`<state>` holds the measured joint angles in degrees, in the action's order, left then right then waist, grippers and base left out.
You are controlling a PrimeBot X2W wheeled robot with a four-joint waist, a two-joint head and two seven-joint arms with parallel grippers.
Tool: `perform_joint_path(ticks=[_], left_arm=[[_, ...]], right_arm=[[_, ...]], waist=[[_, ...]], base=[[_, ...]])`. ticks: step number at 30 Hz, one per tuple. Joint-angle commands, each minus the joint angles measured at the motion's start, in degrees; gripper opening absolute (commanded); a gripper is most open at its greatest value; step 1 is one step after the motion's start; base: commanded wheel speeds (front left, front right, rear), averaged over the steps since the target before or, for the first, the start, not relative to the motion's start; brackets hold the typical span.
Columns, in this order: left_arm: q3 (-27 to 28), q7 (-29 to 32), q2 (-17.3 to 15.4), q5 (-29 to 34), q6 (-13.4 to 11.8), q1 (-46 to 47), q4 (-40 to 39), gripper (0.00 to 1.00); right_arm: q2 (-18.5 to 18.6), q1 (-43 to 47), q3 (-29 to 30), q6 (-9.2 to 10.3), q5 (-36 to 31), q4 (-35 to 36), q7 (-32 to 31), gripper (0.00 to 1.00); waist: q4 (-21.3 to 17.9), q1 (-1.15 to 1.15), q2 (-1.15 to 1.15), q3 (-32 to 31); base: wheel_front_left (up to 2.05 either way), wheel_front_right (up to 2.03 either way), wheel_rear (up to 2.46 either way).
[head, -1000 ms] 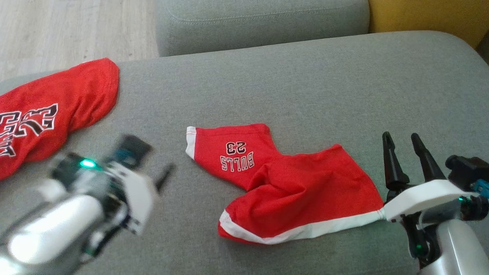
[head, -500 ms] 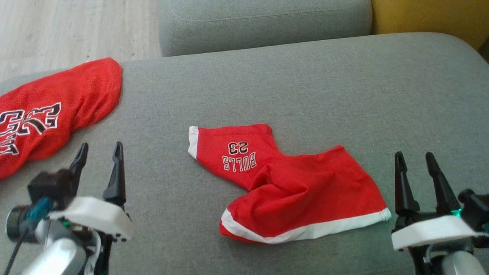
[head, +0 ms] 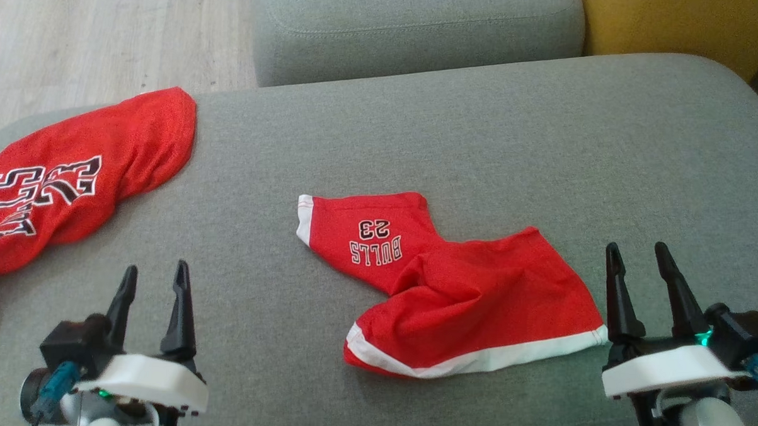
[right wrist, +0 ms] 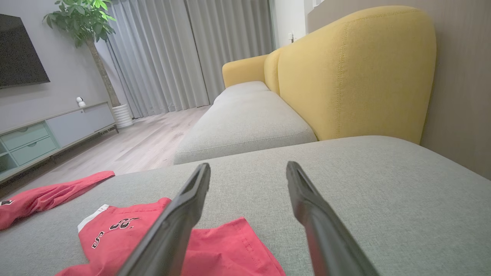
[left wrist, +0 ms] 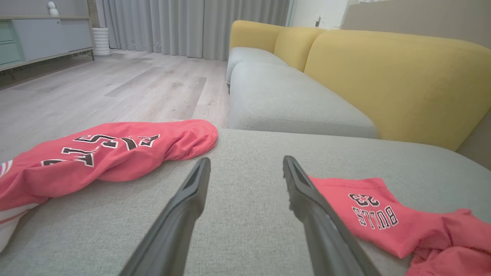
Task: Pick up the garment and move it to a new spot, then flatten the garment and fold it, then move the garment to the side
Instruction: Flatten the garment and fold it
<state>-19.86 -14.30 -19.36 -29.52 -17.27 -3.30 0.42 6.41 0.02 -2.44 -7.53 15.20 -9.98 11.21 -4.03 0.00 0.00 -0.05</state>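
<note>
Left tool (head: 156,267): jaws spread, empty, over the grey sofa seat (head: 482,134).
Right tool (head: 636,247): jaws spread, empty.
Red Bulls 23 shorts (head: 464,298): rumpled on the seat between both tools, white-trimmed hem corner just beside the right tool.
Red Bulls jersey (head: 71,171): ahead of the left tool, to its outer side, well apart from the shorts.

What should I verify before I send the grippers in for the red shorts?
1. Left gripper open, holding nothing: ok.
2. Right gripper open, holding nothing: ok.
3. Red shorts lying free, not gripped: ok.
4. Shorts flat: not ok, bunched, one leg folded over.
5. Red jersey apart from shorts: ok.
6. Room on grey cushion beyond shorts: ok.
</note>
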Motion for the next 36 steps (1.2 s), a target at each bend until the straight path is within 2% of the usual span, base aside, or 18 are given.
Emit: perform_joint_path(ticks=[1,7,10,13,16,19,22,26,30,36], left_arm=[[2.74,-0.69,-0.58,0.91,0.96,2.68,-0.44,1.0],[3.44,-0.69,0.81,1.89,4.32,3.31,2.24,1.0],[2.57,0.68,0.89,-0.14,7.64,4.65,2.25,1.0],[0.49,7.93,-0.87,-2.4,11.37,7.72,2.16,1.0],[-2.13,19.14,-3.15,-5.5,15.21,12.16,2.12,1.0],[-4.7,29.01,-4.68,-9.3,19.93,17.16,2.05,1.0],[-7.33,39.8,-5.36,-15.27,22.81,21.65,4.26,1.0],[-11.17,52.05,-6.23,-22.55,24.37,27.42,8.52,1.0],[-15.61,59.73,-6.6,-28.56,24.7,31.55,11.72,1.0],[-21.34,61.79,-7.65,-33.48,24.73,35.31,12.05,1.0]], right_arm=[[1.18,-1.54,-1.15,0.04,-0.18,1.99,-0.06,1.0],[1.48,-1.81,-1.1,0.04,-0.42,1.61,-1.34,1.0],[2.27,-1.53,0.77,0.04,-0.16,-0.04,-7.01,1.0],[4.34,-1.43,0.51,0.04,0.94,-1.45,-16.94,1.0],[6.3,-1.83,-0.1,0.04,2.87,-1.85,-26.48,1.0],[6.81,-3.0,-0.29,0.04,4.62,-1.63,-32.82,1.0],[6.47,-4.5,-0.6,0.04,6.16,-2.78,-38.37,1.0],[5.89,-7.7,-2.09,0.04,7.46,-5.48,-41.68,1.0],[5.27,-10.13,-3.71,0.04,8.33,-9.24,-43.47,1.0],[4.82,-11.92,-4.97,0.04,8.67,-12.58,-43.65,1.0]], waist=[[-0.04,0.0,0.0,0.0],[-0.44,0.0,0.0,0.0],[-0.69,0.0,0.0,0.06],[-0.86,0.0,0.0,0.45],[-0.82,0.0,0.0,1.35],[-1.03,0.0,0.0,2.51],[-1.19,0.0,0.0,3.59],[-1.77,0.0,0.0,5.18],[-2.55,0.0,0.0,5.93],[-3.29,0.0,0.0,6.69]], base=[[0.0,0.0,0.0],[0.0,0.0,0.0],[0.0,0.0,0.0],[0.0,0.0,0.0],[0.0,0.0,0.0],[0.0,0.0,0.0],[0.0,0.0,0.0],[0.0,0.0,0.0],[0.0,0.0,0.0],[0.0,0.0,0.0]])
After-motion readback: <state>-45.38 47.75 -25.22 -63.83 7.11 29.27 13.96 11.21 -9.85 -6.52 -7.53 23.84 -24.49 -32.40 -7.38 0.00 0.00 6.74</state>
